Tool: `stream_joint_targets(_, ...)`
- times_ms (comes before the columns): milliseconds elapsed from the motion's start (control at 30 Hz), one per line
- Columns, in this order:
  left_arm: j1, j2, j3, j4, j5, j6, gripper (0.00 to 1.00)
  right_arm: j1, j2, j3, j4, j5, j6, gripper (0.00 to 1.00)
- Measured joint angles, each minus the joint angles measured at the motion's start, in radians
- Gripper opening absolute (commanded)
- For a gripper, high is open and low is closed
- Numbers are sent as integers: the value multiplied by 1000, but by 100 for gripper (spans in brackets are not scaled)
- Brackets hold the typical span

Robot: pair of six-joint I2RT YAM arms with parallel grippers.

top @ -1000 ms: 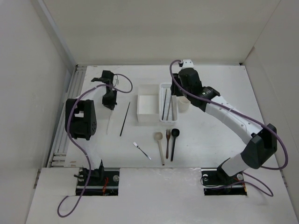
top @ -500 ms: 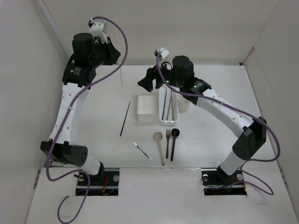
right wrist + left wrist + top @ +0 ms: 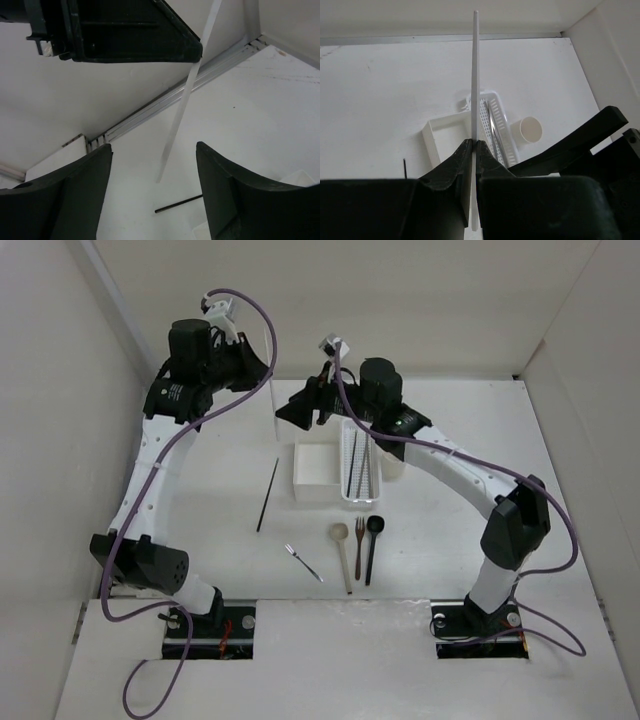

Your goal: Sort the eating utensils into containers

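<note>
My left gripper [image 3: 264, 370] is raised high at the back and shut on a pale chopstick [image 3: 275, 435] that hangs down from it; the left wrist view shows the chopstick [image 3: 474, 90] pinched between the jaws [image 3: 473, 146]. My right gripper [image 3: 288, 412] is open and empty, facing the chopstick's lower end [image 3: 182, 107], jaws wide on either side [image 3: 152, 150]. A dark chopstick [image 3: 267, 495] lies on the table. The perforated tray [image 3: 376, 475] holds two chopsticks. A silver fork [image 3: 303, 562], pale wooden spoon [image 3: 343, 552], brown fork [image 3: 358, 543] and black spoon [image 3: 371, 545] lie near the front.
The white square box [image 3: 300, 472] stands left of the tray, with the round beige cup [image 3: 393, 465] to the tray's right. White walls close in the table at left, back and right. A metal rail [image 3: 150, 112] runs along the left wall.
My left arm has lifted from the table to high at the back with the pale chopstick. My right arm has swung left from above the cup toward that chopstick.
</note>
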Motion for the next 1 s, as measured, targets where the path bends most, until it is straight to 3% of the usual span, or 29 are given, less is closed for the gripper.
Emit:
stream_joint_targets(267,-16,-4,-53,0,47,-41,0,0,111,13,21,21,85,64)
stream_joint_targets(367,-16,-9,-74,5,57,-50,0,0,129,13,20,37,102,41)
stream_joint_targets(400,-16,-13,-85,5,60,-53,0,0,130,13,21,40,108,19)
stream_joint_targets(467,-16,-16,-101,5,64,-57,0,0,130,13,24,45,117,2)
stream_joint_targets(567,-16,-23,-129,13,75,-67,0,0,130,13,24,49,134,0)
stream_joint_targets(600,-16,-25,-138,13,77,-69,11,0,129,13,24,54,134,0)
stream_joint_targets(633,-16,-25,-144,14,81,-68,54,0,129,12,26,59,137,0)
stream_joint_targets(700,-16,-25,-154,17,86,-71,100,0,121,-2,29,86,139,0)
stream_joint_targets(867,-16,-26,-156,18,50,-31,100,-2,39,-97,-21,243,140,0)
stream_joint_targets(1000,-13,-48,-212,27,-91,51,100,-2,-50,-117,-171,458,106,0)
